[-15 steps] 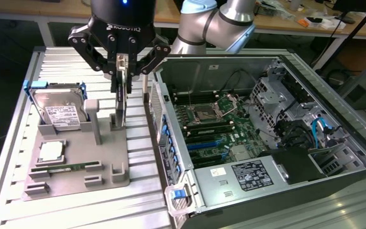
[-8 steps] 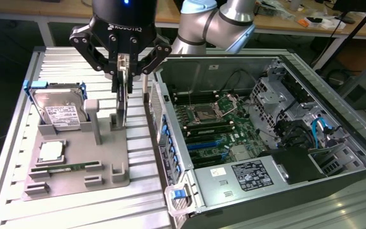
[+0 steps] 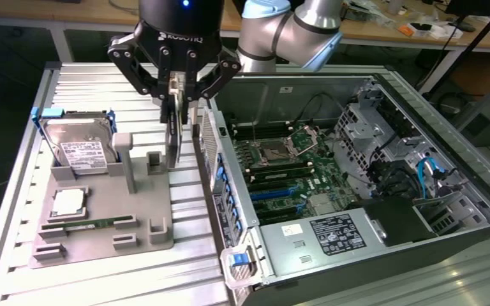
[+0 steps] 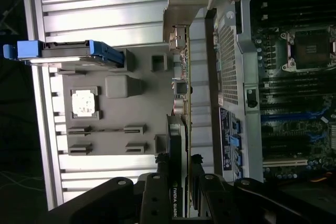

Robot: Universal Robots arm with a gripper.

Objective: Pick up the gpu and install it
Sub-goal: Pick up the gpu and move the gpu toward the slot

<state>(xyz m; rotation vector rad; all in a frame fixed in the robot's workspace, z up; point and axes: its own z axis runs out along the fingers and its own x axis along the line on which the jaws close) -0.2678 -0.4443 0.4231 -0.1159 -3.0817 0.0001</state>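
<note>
- Gripper (image 3: 179,94) is partly closed, with both fingers clamped on the upper end of the gpu (image 3: 173,134); the card hangs upright, on edge
- gpu is above the edge of the grey holder plate (image 3: 143,217) that faces the open computer case (image 3: 372,210); I cannot tell if its lower end touches the plate
- hard drive (image 3: 81,150) stands in the plate's corner, on the exterior view's left of the card
- plate and case stand side by side on the ribbed metal worktop (image 3: 20,210)
</note>
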